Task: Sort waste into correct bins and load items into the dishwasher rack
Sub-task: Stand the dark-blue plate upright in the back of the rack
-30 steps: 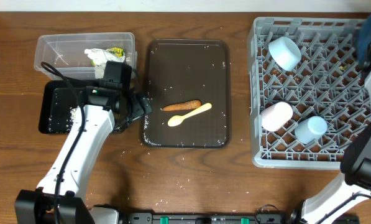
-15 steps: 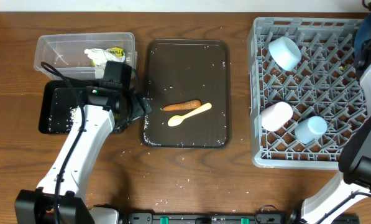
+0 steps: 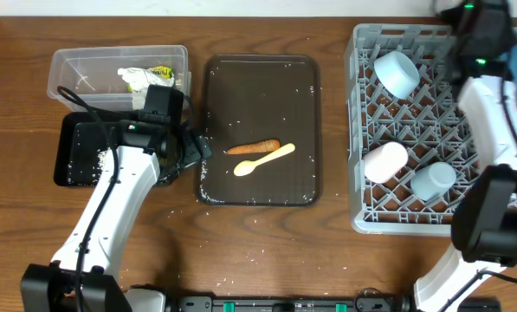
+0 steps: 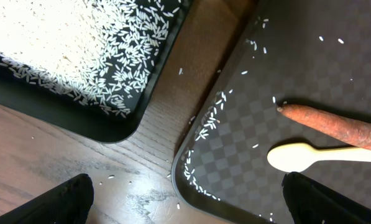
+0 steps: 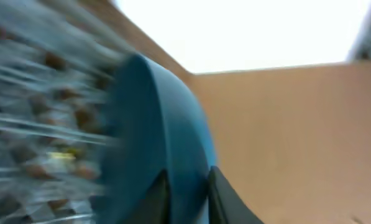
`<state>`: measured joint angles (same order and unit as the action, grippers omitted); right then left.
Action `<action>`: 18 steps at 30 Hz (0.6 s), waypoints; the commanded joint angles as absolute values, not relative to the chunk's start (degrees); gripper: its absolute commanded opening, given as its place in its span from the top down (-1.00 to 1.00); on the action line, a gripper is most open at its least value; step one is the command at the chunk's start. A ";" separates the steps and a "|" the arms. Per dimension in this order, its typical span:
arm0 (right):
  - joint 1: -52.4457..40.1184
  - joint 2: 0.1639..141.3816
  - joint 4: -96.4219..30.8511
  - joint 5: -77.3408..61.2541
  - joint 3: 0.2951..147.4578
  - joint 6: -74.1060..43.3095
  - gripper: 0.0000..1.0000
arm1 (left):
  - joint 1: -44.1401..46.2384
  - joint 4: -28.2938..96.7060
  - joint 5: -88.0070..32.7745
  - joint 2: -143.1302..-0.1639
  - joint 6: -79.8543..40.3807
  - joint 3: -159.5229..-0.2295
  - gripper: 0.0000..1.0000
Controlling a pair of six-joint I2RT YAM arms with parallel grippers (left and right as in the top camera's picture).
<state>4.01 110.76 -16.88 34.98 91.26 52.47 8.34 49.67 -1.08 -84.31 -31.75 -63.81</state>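
My right gripper (image 5: pixel 188 199) is shut on the rim of the dark blue plate (image 5: pixel 154 124) and holds it on edge over the far right of the grey dishwasher rack (image 3: pixel 414 217). The right wrist view is blurred. The plate shows as a blue sliver in the overhead view (image 3: pixel 512 61). My left gripper (image 4: pixel 185 205) is open and empty over the brown tray's left edge. The orange carrot stick (image 3: pixel 253 147) and pale yellow spoon (image 3: pixel 265 159) lie on that tray. The rack holds the white-and-blue bowl (image 3: pixel 397 74), pink cup (image 3: pixel 386 160) and light blue cup (image 3: pixel 434 180).
The clear tub (image 3: pixel 85 65) holds crumpled paper with a yellow-green wrapper (image 3: pixel 141 80). The black tray (image 3: pixel 76 156) holds rice (image 4: pixel 79 37). Loose grains lie on the brown serving tray (image 3: pixel 301 95) and the wooden table.
My right arm has swung left across the far side of the rack with the plate in its grip. The left arm has not moved.
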 commanded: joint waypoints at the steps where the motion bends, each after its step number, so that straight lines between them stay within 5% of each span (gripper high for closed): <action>1: 2.00 113.27 -21.41 33.17 88.42 44.31 0.18 | 8.05 49.87 -0.38 -83.85 -32.03 -65.06 -0.98; 5: 0.75 112.97 -22.92 33.47 88.42 40.60 -0.59 | 8.05 49.84 -0.38 -83.85 -32.03 -65.06 -0.98; 8: 0.10 111.81 -22.92 34.72 88.44 39.22 -0.93 | 8.05 49.84 -0.38 -83.85 -32.03 -65.06 -0.97; 18: -5.89 99.37 -25.61 26.37 88.49 24.45 -0.98 | 8.05 49.84 -0.38 -83.85 -32.03 -65.06 -0.98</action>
<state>-2.66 106.15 -24.47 31.88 88.20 33.45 8.34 49.67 -1.10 -84.31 -31.75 -63.81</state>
